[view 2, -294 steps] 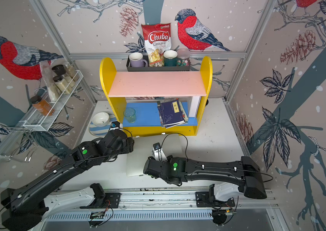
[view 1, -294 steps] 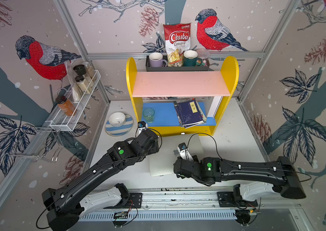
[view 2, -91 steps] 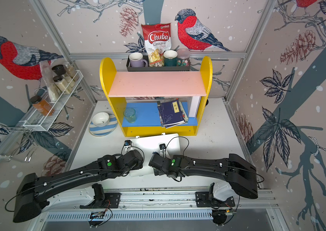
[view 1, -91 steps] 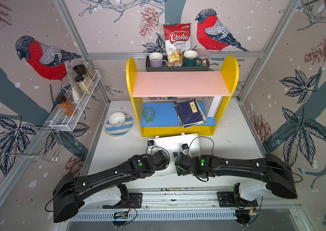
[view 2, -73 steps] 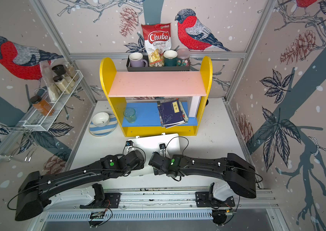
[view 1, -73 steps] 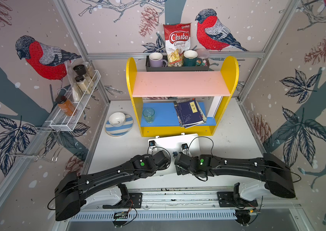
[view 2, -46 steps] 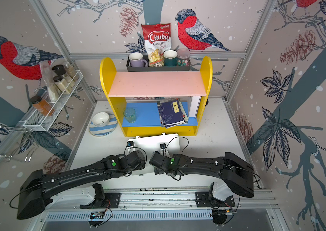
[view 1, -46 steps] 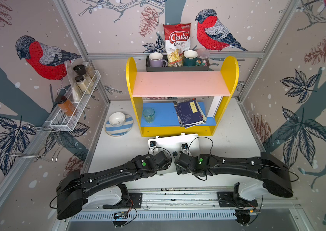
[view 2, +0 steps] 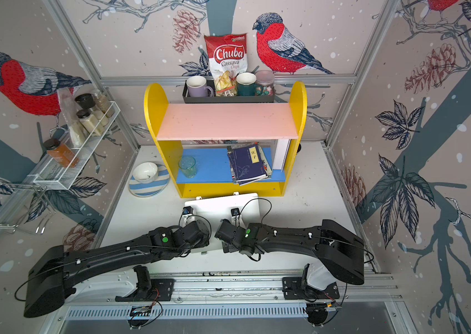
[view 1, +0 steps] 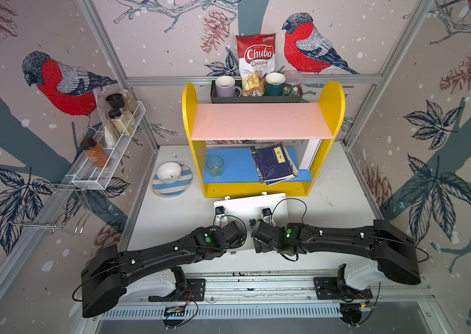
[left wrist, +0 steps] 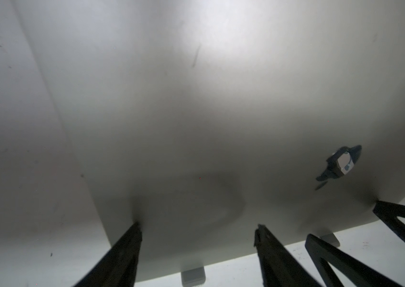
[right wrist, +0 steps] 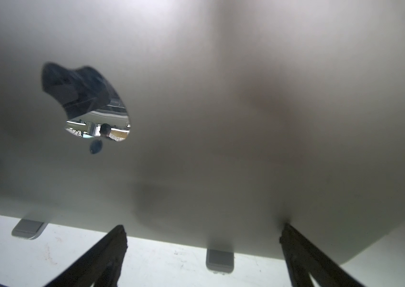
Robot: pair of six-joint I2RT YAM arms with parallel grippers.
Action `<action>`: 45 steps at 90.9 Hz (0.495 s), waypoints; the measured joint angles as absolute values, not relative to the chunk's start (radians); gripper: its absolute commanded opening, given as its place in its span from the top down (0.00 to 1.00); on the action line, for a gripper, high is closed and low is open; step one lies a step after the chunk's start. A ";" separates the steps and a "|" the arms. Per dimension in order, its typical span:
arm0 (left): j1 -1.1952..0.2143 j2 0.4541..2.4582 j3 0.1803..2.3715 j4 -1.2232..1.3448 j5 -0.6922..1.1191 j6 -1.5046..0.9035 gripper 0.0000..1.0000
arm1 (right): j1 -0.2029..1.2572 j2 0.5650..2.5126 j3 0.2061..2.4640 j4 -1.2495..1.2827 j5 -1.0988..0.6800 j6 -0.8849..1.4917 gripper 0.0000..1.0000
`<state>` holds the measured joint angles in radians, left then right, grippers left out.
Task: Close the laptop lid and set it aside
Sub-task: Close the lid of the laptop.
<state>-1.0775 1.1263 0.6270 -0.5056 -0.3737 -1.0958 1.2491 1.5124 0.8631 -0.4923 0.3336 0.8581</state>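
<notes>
The laptop (view 1: pixel 250 206) (view 2: pixel 222 206) rests on a stand in front of the yellow shelf. The laptop lid (left wrist: pixel 196 111) (right wrist: pixel 246 124) is down, silver outside facing up, and no keys show. Its mirror-like logo (right wrist: pixel 89 106) (left wrist: pixel 340 164) appears in both wrist views. My left gripper (left wrist: pixel 197 225) is open, both fingertips (left wrist: pixel 135 227) against the lid near its near edge. My right gripper (right wrist: pixel 202 226) is open wider, one fingertip (right wrist: pixel 284 227) at the lid's near edge and its twin over the lid. Nothing is held. In both top views the wrists hide the fingers.
Grey stand tabs (right wrist: pixel 220 258) (left wrist: pixel 192 275) stick out under the laptop's near edge. The yellow shelf (view 1: pixel 257 188) stands just behind, with dark blue books (view 1: pixel 274 164) and a glass (view 1: pixel 214 166). A bowl on a striped plate (view 1: pixel 170 179) sits to the back left.
About three seconds ago the lid stood raised with both arms higher; now it lies flat and both arms are low over it. In the last second the arms barely shifted.
</notes>
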 measured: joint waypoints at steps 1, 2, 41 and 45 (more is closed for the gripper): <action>-1.077 1.127 0.626 -0.505 -0.374 -1.096 0.28 | 1.249 1.512 0.863 -0.492 0.334 0.859 0.04; -1.077 1.127 0.625 -0.504 -0.374 -1.097 0.28 | 1.249 1.513 0.863 -0.492 0.334 0.859 0.04; -1.079 1.160 0.610 -0.480 -0.365 -1.118 0.27 | 1.246 1.515 0.864 -0.494 0.332 0.858 0.04; -1.079 1.159 0.613 -0.480 -0.364 -1.118 0.27 | 1.244 1.513 0.863 -0.493 0.330 0.858 0.04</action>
<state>-1.0794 1.1591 0.6128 -0.4797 -0.3645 -1.1179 1.2442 1.5127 0.8635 -0.4934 0.3298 0.8581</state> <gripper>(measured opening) 0.729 0.964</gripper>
